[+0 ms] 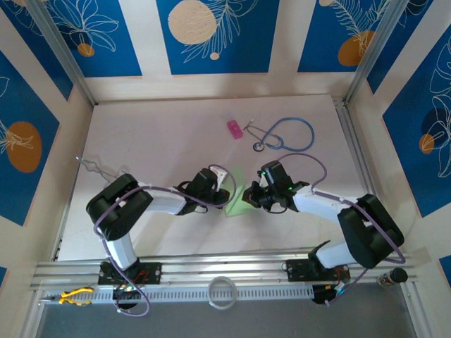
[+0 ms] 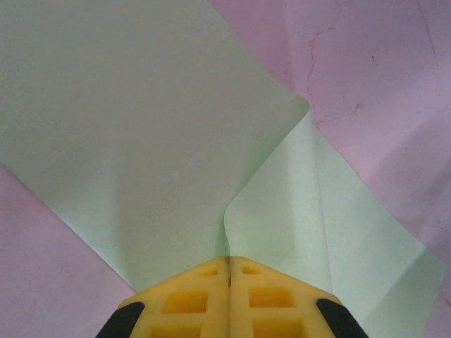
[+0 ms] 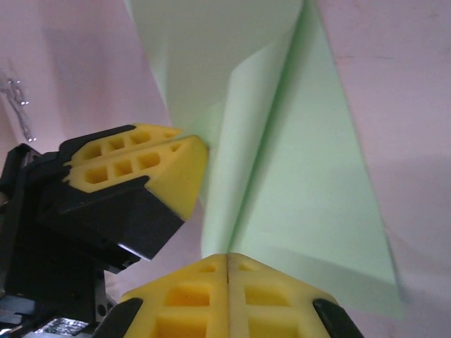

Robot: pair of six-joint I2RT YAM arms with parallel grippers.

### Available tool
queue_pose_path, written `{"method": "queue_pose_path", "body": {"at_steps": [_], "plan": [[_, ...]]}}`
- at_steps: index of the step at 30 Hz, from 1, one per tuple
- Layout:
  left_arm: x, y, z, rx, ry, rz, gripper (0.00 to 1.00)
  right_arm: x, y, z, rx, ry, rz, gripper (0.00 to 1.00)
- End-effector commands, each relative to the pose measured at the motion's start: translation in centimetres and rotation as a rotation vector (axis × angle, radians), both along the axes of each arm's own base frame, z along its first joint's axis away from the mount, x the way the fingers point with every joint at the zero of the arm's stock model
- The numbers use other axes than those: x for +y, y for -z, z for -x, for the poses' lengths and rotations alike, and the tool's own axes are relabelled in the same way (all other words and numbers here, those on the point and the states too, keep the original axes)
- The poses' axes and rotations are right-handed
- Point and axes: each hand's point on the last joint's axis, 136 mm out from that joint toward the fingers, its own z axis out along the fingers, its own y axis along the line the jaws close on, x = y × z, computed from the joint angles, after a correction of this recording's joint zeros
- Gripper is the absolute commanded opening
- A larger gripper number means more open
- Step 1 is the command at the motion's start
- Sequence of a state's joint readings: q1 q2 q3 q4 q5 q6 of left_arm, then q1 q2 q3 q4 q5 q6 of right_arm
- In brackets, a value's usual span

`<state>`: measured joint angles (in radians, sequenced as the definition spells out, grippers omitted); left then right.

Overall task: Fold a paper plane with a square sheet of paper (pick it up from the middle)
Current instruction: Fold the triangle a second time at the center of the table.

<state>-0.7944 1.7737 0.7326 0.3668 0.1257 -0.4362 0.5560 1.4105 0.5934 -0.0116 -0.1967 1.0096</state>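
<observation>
Both arms reach in low toward the middle of the bench [image 1: 141, 141], elbows out, wrists nearly meeting. My left hand [image 2: 229, 262] is closed, and a raised fold of the green paper [image 2: 141, 141] runs straight into its tips, so it pinches that fold. My right hand [image 3: 227, 257] is closed too, tips at the paper's near edge (gripped or just pressed, I can't tell). The paper sits partly folded between the two hands. Far back lie a pink block [image 1: 234, 129] and a blue stethoscope [image 1: 292, 134]. Blue leaf-printed panels [image 1: 218, 35] line the walls.
</observation>
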Motion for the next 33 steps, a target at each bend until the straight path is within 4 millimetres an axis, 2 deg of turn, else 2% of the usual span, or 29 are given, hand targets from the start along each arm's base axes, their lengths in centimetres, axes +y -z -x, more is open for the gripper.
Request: {"method": "queue_pose_path", "body": {"at_steps": [1,7,17,27,33], "plan": [[1.1,2.1,0.6,0.060,-0.003,-0.034,0.06,1.5,-0.2,-0.4,0.025,-0.016,-0.080,0.00],[1.1,2.0,0.6,0.064,-0.006,-0.024,0.06,2.6,0.8,-1.4,0.049,-0.019,-0.095,0.00],[1.3,2.2,0.5,0.072,-0.012,-0.016,0.06,3.5,0.9,-2.1,0.040,-0.033,-0.107,0.00],[1.4,2.2,0.4,0.078,-0.014,-0.014,0.06,4.2,1.9,-2.0,0.069,-0.052,-0.124,0.00],[1.5,2.3,0.4,0.079,-0.015,-0.016,0.05,3.7,2.5,-1.6,0.077,-0.039,-0.115,0.00]]}}
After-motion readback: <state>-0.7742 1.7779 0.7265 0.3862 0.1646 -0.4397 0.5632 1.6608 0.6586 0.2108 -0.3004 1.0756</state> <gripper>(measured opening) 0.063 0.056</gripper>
